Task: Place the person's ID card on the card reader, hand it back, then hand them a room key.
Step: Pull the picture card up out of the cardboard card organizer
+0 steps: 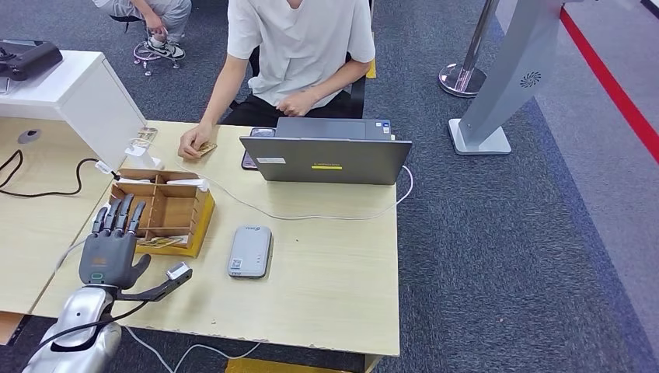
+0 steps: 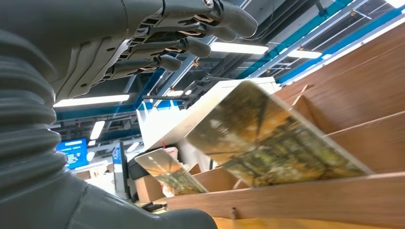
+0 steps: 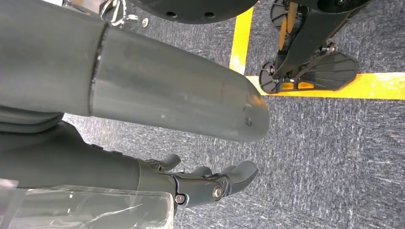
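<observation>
Item: left hand [image 1: 111, 252], fingers spread, empty, over the wooden card box [image 1: 165, 210] at the tabletop's left edge.
I'd pinch one key card [image 2: 267, 138] by its raised edge.

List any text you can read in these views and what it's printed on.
No text reads clearly.
Grey card reader: small mark at its top corner, too small to read.
Grey laptop: yellow sticker and white label, both blurred.
Blue wall screen: lines too blurred.
Grey stand: swirl logo, no words.

My view: wooden table [image 1: 334, 264] bearing laptop [image 1: 326, 159], card reader [image 1: 250, 251], divided wooden box [image 1: 167, 210], white cable [image 1: 311, 216].
</observation>
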Available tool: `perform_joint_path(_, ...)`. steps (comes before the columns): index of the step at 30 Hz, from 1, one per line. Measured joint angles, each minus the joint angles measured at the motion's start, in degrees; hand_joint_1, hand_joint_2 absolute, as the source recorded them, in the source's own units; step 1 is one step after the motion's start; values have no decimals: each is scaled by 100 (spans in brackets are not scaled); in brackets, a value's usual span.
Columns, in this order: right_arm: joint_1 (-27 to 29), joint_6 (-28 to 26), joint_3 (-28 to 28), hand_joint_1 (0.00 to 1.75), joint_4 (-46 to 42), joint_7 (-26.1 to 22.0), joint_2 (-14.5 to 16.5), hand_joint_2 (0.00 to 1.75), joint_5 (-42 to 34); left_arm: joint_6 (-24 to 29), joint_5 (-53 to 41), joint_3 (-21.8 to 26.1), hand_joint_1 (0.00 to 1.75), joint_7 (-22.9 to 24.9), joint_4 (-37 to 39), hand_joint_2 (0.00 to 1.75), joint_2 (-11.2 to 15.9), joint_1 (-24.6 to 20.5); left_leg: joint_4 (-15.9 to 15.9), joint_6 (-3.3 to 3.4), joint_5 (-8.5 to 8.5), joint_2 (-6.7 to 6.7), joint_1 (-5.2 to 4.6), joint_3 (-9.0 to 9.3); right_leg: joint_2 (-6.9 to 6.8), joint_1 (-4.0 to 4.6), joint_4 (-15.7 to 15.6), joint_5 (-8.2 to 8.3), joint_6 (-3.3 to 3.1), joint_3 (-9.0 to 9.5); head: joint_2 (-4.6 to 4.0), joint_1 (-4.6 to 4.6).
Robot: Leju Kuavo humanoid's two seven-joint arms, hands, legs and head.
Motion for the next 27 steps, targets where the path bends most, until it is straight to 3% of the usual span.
perform_joint_path(5,-1,1,2,0,1,0,7,0,3,1,45,-103,1,0,27,175,-20,-41,0,0,0,0,0,0,0,0,0,0,0,0,0,2)
perform_joint_path(9,-1,-3,2,0,1,0,7,0,8,-3,89,-169,175,3,40,175,-21,-58,0,0,0,0,0,0,0,0,0,0,0,0,0,2)
perform_joint_path(27,0,18,2,0,1,-17,7,0,49,-73,465,-198,175,-124,84,175,15,-65,0,0,0,-1,0,-1,-1,0,0,0,0,0,0,2)
